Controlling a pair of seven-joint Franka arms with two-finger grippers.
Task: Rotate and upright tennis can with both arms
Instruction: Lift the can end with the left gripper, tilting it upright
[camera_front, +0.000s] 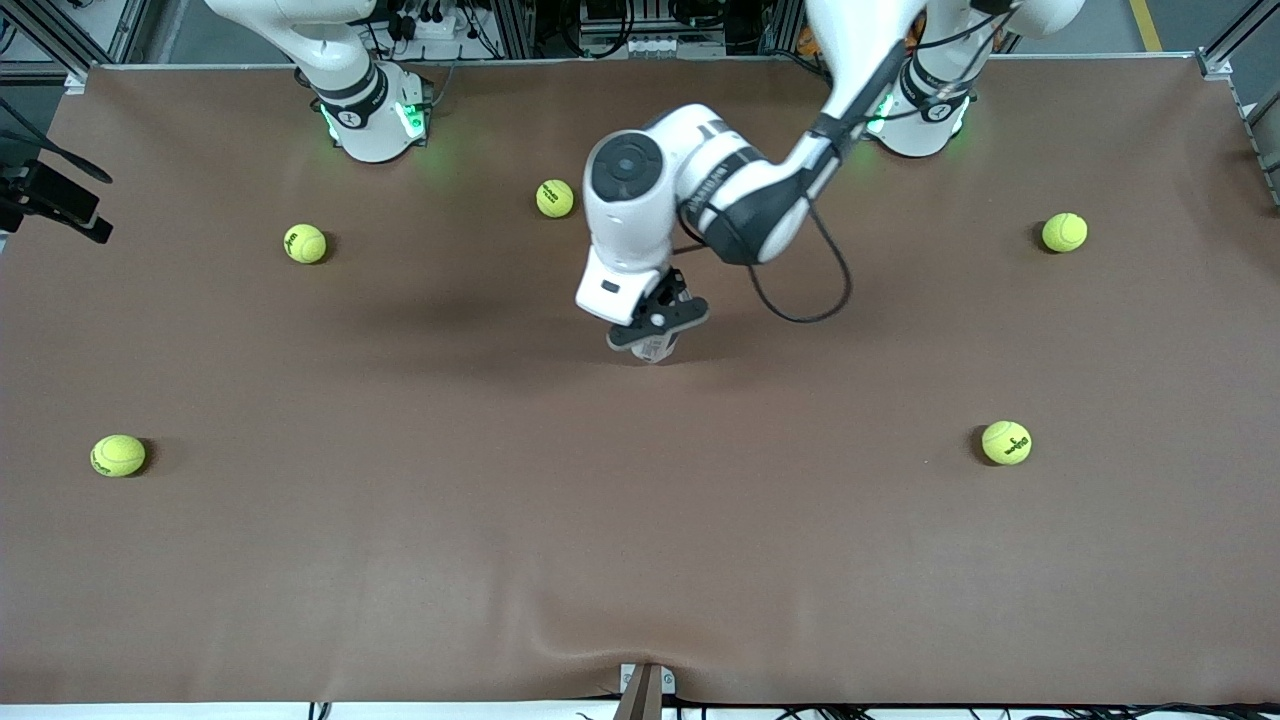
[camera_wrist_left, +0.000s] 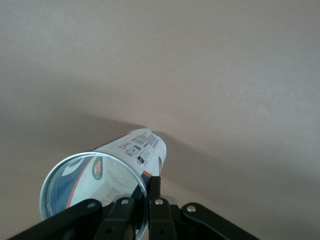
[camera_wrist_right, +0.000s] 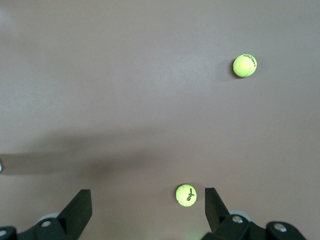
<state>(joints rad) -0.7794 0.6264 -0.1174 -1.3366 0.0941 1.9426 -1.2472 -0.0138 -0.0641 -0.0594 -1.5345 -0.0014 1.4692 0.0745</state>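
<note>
While the left gripper (camera_front: 657, 322) clamps the tennis can (camera_wrist_left: 120, 165) mid-frame, its label print unreadable, the right gripper (camera_wrist_right: 148, 210), waiting, gapes over a Wilson-marked ball (camera_wrist_right: 186, 195).

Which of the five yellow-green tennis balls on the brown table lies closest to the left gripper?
The yellow-green tennis ball lying between the two arm bases. It sits just past the left gripper, which grips the white and dark-blue tennis can; the other four lie out toward the table's ends.
</note>
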